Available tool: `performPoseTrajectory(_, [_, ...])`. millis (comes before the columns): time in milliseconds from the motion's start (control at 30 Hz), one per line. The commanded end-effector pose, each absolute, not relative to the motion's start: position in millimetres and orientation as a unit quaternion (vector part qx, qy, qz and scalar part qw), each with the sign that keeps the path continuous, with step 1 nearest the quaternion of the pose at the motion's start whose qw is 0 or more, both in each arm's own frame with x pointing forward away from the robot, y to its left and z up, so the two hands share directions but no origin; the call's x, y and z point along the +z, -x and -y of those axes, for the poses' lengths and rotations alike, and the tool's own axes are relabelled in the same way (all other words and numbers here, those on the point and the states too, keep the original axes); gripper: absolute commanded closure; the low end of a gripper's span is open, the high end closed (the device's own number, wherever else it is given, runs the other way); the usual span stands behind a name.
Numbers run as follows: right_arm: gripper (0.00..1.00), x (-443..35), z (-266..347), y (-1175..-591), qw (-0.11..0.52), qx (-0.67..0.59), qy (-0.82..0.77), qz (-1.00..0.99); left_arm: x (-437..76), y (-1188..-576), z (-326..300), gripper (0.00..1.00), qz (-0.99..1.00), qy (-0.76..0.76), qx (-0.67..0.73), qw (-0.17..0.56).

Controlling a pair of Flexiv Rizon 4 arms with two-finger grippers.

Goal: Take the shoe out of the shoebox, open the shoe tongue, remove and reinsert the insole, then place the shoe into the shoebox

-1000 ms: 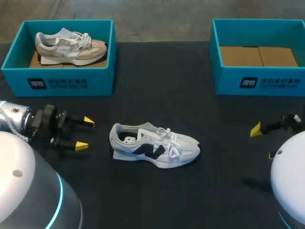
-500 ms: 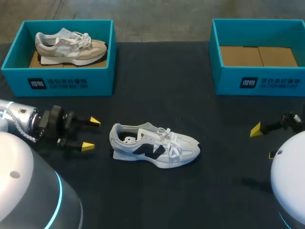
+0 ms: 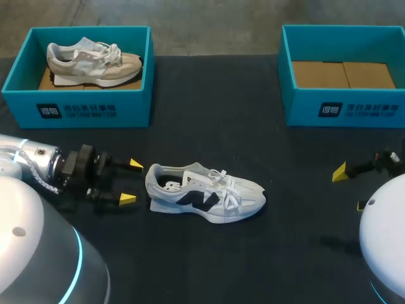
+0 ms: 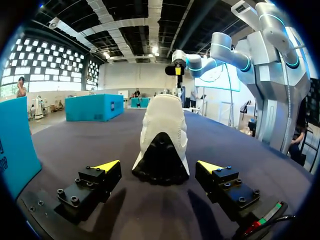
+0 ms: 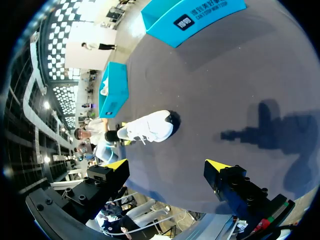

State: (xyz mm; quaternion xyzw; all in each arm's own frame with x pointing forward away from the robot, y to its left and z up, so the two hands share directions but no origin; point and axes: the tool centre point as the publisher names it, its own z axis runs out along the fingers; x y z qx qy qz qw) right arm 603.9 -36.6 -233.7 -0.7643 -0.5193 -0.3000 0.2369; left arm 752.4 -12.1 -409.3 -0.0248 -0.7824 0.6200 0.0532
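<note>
The white shoe [image 3: 205, 193] is laid on the surface [image 3: 253, 126], outside the empty shoebox [image 3: 297, 107], heel faced by the left end effector [image 3: 131, 181] — spread, nothing held. A heel grasp seems called for next, then the tongue. The right end effector [image 5: 167, 164], likewise spread, is half hidden overhead; the insole is barely made out.

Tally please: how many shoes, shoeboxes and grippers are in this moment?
Shoes: 2 (white sneaker with a dark logo, beige sneaker)
Boxes: 2 (left teal shoebox, right teal shoebox)
Grippers: 2 (left gripper, right gripper)
Total: 6
</note>
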Motion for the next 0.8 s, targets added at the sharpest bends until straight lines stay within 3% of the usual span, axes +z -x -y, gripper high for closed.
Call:
performPoseTrajectory(33, [0.0,-228.1,37.6,-592.2,0.231,-0.303,0.767,0.517,-411.4,-750.1,16.2,0.0,0.783,0.021,0.62,0.05])
performPoseTrajectory(800, [0.0,-228.1,37.6,-592.2,0.231,-0.303,0.767,0.517,-414.9,-749.6,36.0,0.0,0.784,0.024,0.617,0.062])
